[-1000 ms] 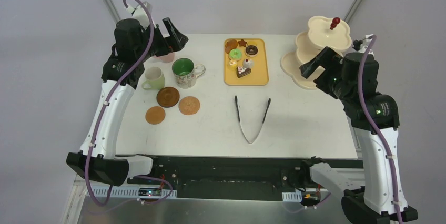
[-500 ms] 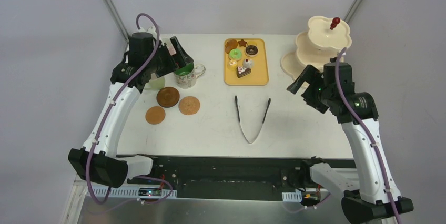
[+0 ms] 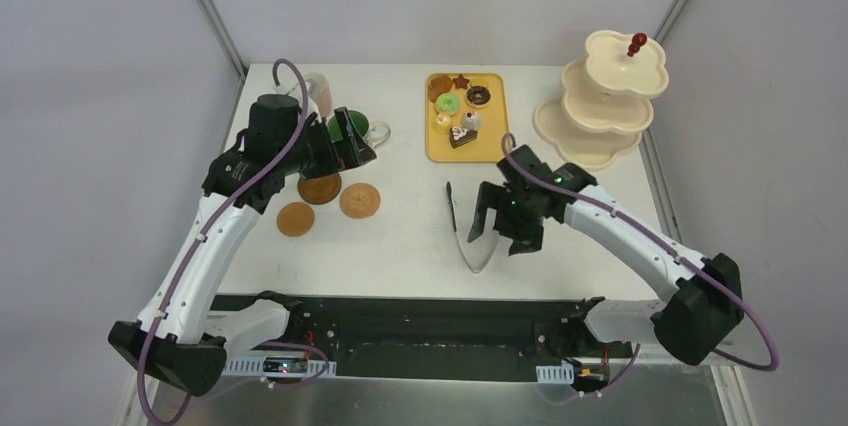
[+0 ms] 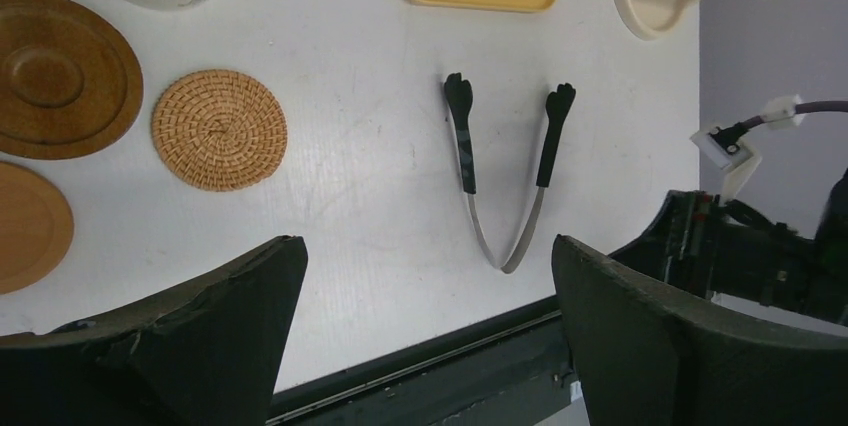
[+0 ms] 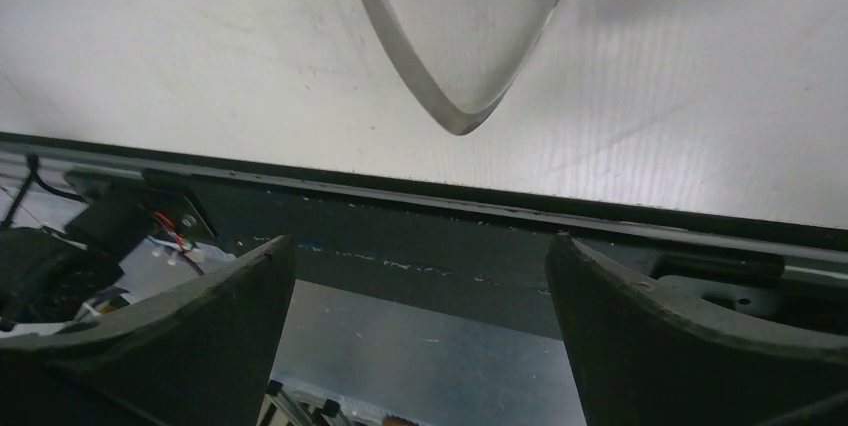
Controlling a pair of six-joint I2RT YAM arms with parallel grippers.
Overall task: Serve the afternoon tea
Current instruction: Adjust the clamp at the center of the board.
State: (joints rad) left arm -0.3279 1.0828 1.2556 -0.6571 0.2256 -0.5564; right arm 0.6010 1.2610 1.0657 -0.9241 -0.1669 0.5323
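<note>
Over mid-table, the right gripper (image 3: 501,233) hovers, jaws wide, above the spread black tongs (image 4: 463,146); best, likely, to close across both arms near the bend. Toy pastries (image 3: 447,103) wait on the yellow tray (image 3: 497,151).

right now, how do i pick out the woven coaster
On the left half of the white table, three round brown coasters lie together. The woven coaster is the one nearest the black tongs; its spiral weave sets it apart from two smooth wooden neighbours.
</note>
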